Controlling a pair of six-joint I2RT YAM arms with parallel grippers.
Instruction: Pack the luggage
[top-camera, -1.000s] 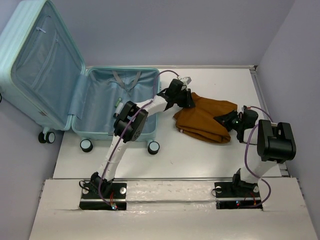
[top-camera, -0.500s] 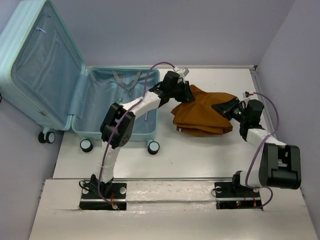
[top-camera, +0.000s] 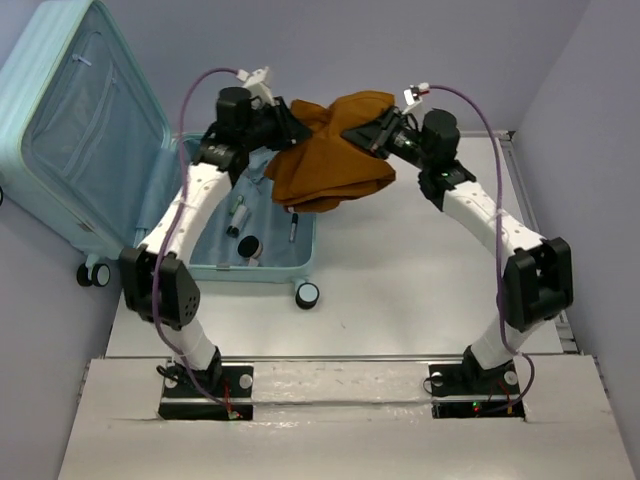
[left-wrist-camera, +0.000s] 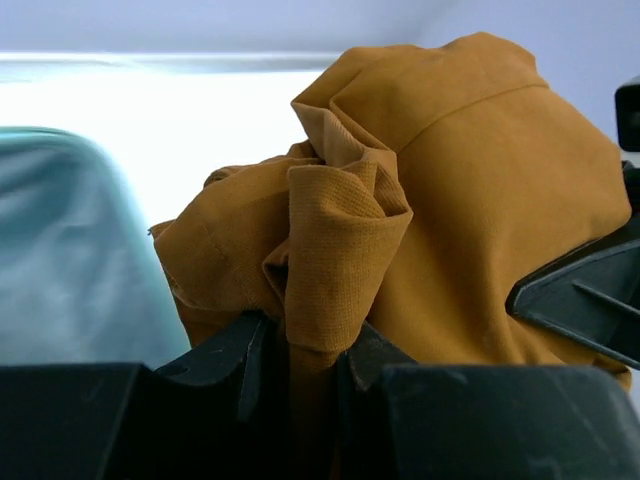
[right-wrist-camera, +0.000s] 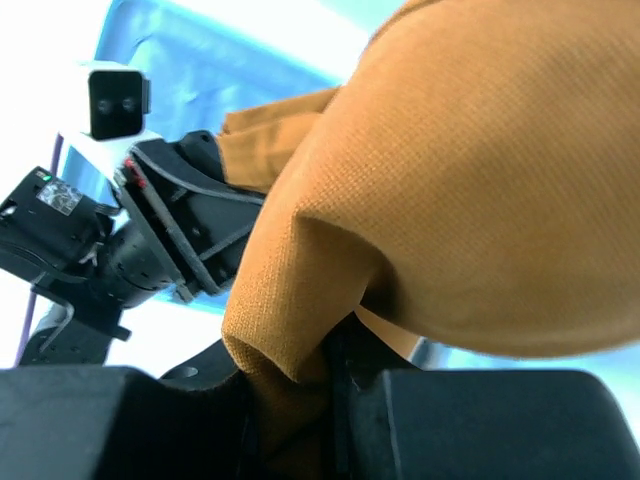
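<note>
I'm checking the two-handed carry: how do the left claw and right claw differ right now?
The left claw grips the brown garment's left end, beside the open luggage; the right claw grips its right end, over the table. The left claw pinches a bunched wad, the right claw a smoother fold. Both are shut on the garment, holding it up between them.

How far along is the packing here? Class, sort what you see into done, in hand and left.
Done: the luggage lies open, a few small items in its base. In hand: the left gripper and right gripper each pinch the mustard garment, holding it in the air partly above the open base. Left: lower it inside, release, probably close the lid.
</note>
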